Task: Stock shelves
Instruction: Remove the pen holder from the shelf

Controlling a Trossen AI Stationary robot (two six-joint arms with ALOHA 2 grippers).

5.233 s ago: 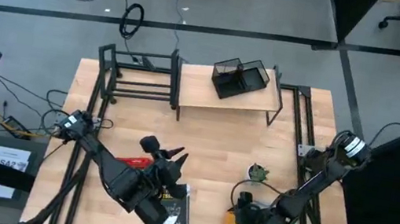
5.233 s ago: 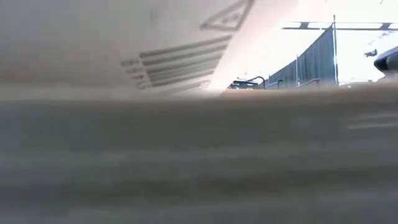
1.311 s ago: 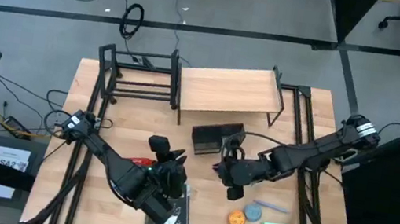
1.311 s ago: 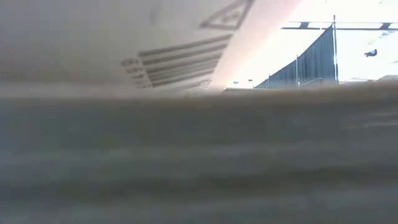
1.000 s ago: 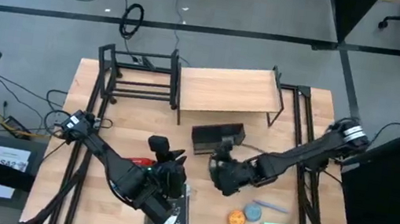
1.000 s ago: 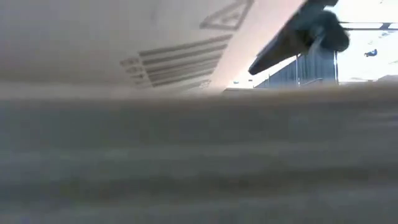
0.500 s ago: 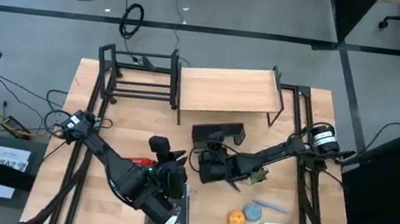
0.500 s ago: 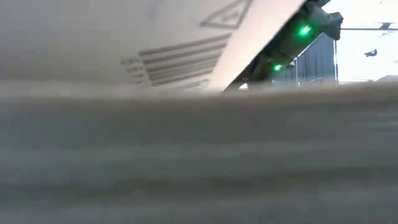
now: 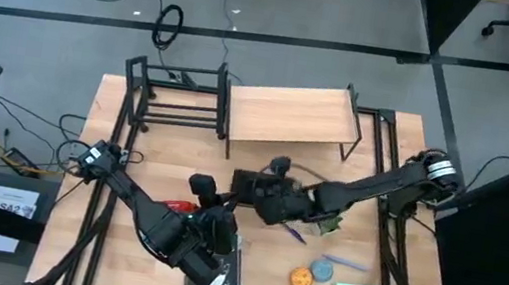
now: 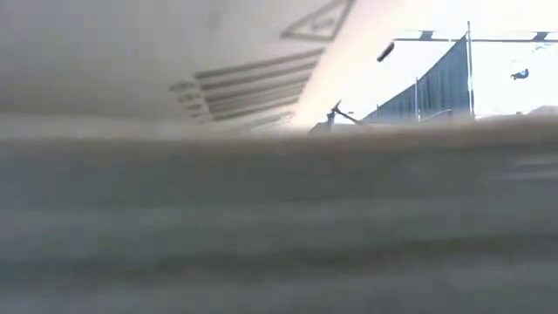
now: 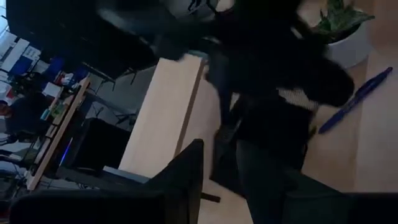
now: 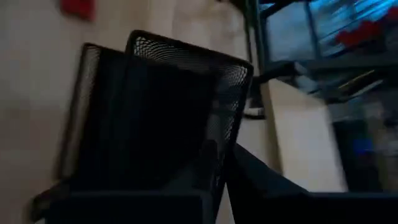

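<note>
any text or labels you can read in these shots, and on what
None can be read.
White box close to the low camera: a warning triangle and rows of printed lines, too blurred.
Paper sheet on the stand left of the table: dark print, too small.
Black packet under the left arm: pale marks, unreadable.

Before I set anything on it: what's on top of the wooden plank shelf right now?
The high view shows nothing on the wooden plank shelf; its top is bare. The mesh organizer sits on the table in front, at the right pincer. The space beneath the plank is hidden.
</note>
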